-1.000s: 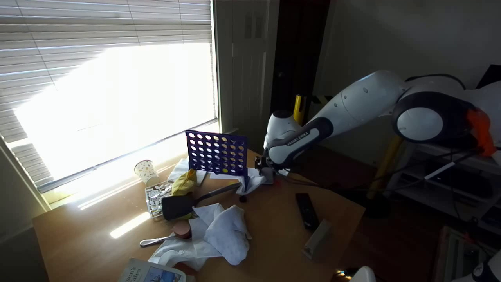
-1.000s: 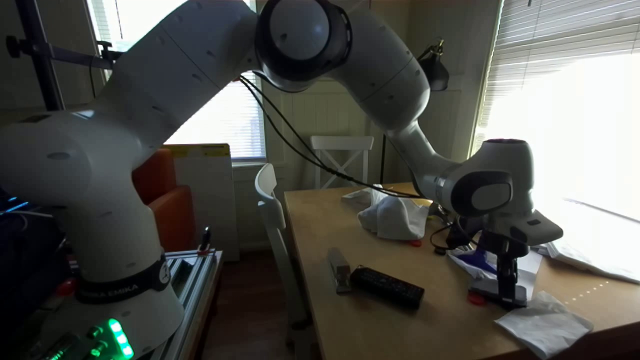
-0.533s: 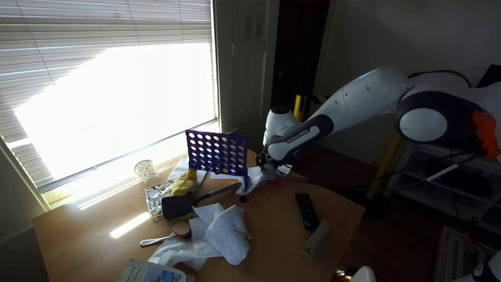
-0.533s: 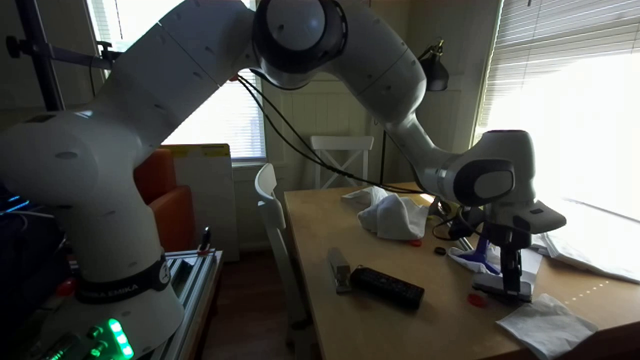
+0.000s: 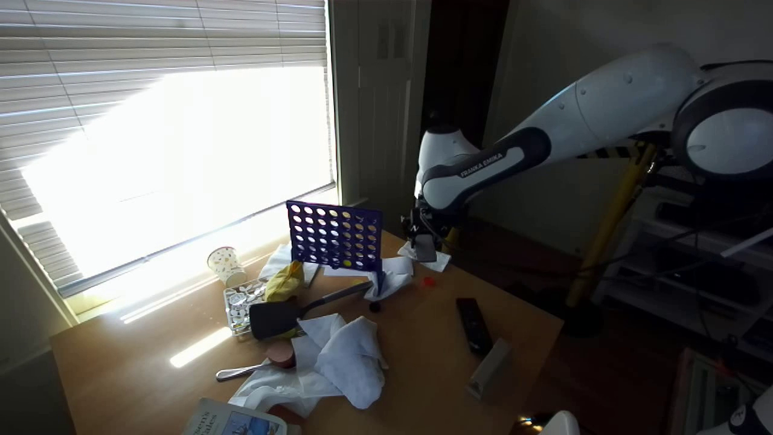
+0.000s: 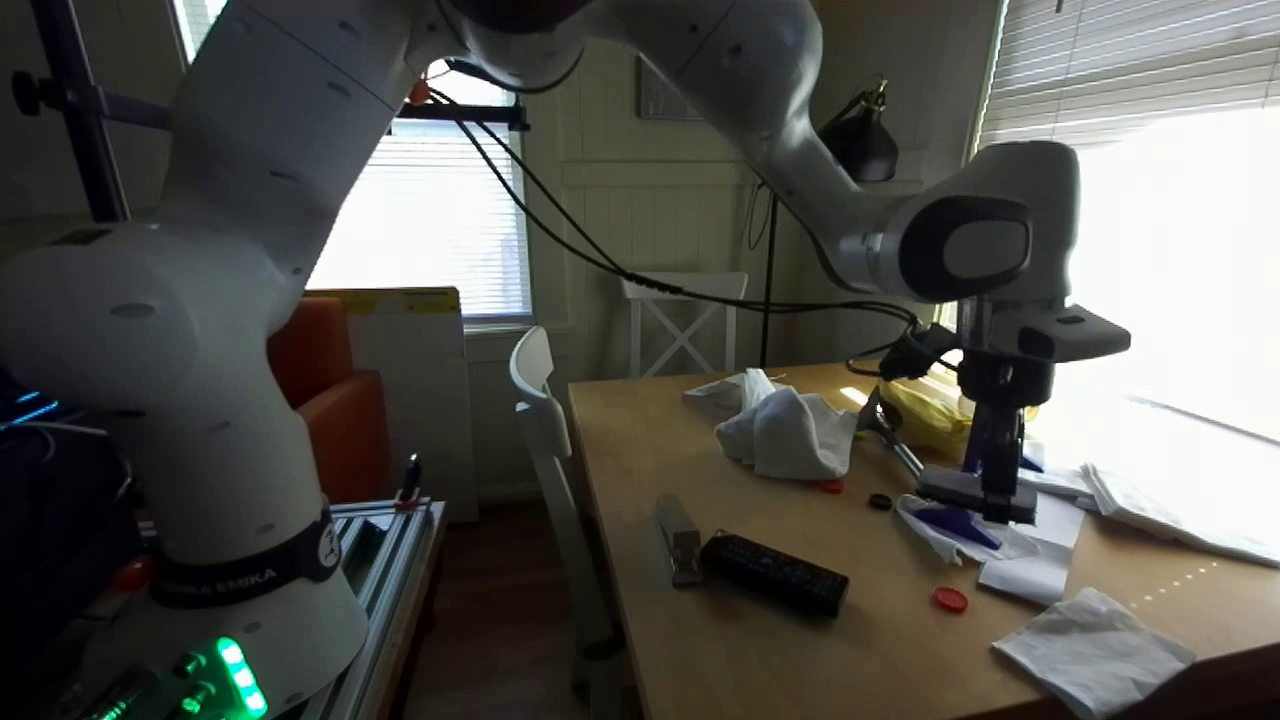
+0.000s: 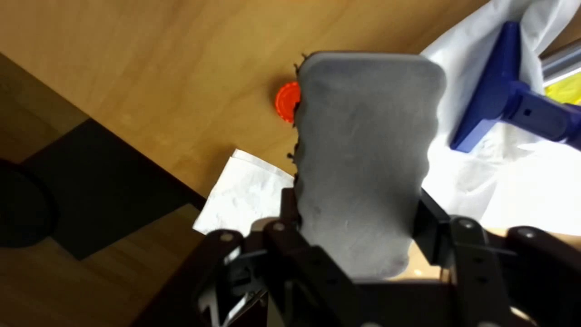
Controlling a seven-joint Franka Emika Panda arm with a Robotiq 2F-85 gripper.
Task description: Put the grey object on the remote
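Observation:
The grey object [image 7: 367, 131] is a flat, rounded, brush-like block with dark bristles along one edge. My gripper [image 7: 356, 218] is shut on its sides. In both exterior views the grey object [image 6: 950, 487] [image 5: 426, 248] hangs flat under the gripper [image 6: 1003, 500], above the table near the blue grid rack [image 5: 335, 235]. The remote [image 6: 775, 573] is slim and black and lies flat on the table, well apart from the gripper; it also shows in an exterior view [image 5: 474, 326]. The remote is out of the wrist view.
A narrow grey stapler-like thing [image 6: 680, 540] touches or nearly touches the remote's end. A red disc [image 6: 950, 599] and a white napkin [image 6: 1095, 650] lie near the table edge. A white cloth [image 5: 351, 362] and a black spatula [image 5: 275, 319] lie farther along. A white chair [image 6: 545, 430] stands beside the table.
My gripper has risen with the grey object from low over the table beside the red disc. The red disc and paper beneath now show more. The remote has not moved.

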